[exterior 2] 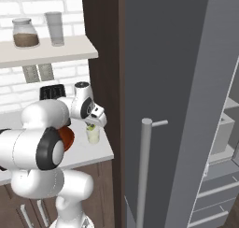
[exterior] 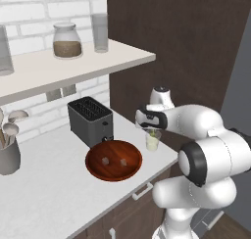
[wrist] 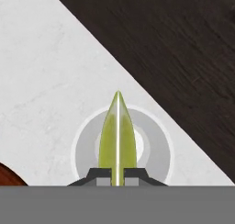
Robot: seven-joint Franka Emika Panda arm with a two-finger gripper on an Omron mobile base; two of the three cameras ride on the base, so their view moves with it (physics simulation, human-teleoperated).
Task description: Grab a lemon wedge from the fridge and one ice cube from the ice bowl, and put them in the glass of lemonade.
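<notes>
My gripper point(exterior: 151, 129) point(exterior 2: 94, 123) point(wrist: 117, 176) is shut on the lemon wedge point(wrist: 117, 136), a thin yellow-green sliver pointing away from the hand. The wedge point(exterior: 153, 133) point(exterior 2: 91, 127) hangs just over the mouth of the glass of lemonade point(exterior: 153, 142) point(exterior 2: 93, 135), whose round rim point(wrist: 86, 142) lies directly beneath it on the counter. To the left of the glass sits the reddish-brown ice bowl point(exterior: 113, 170) point(exterior 2: 68, 138) point(wrist: 6, 178) with two ice cubes point(exterior: 105, 160) inside. The grey fridge point(exterior 2: 177, 82) stands to the right with its door swung open, showing its bar handle point(exterior 2: 144, 166) and shelves point(exterior 2: 228, 124).
A dark toaster point(exterior: 90, 119) stands behind the bowl. On the shelf above are a lidded jar point(exterior: 67, 40) and a taller greyish glass point(exterior: 100, 32). A utensil holder point(exterior: 9, 155) sits far left. A dark brown cabinet wall point(wrist: 174, 58) borders the counter point(wrist: 46, 81) beside the glass.
</notes>
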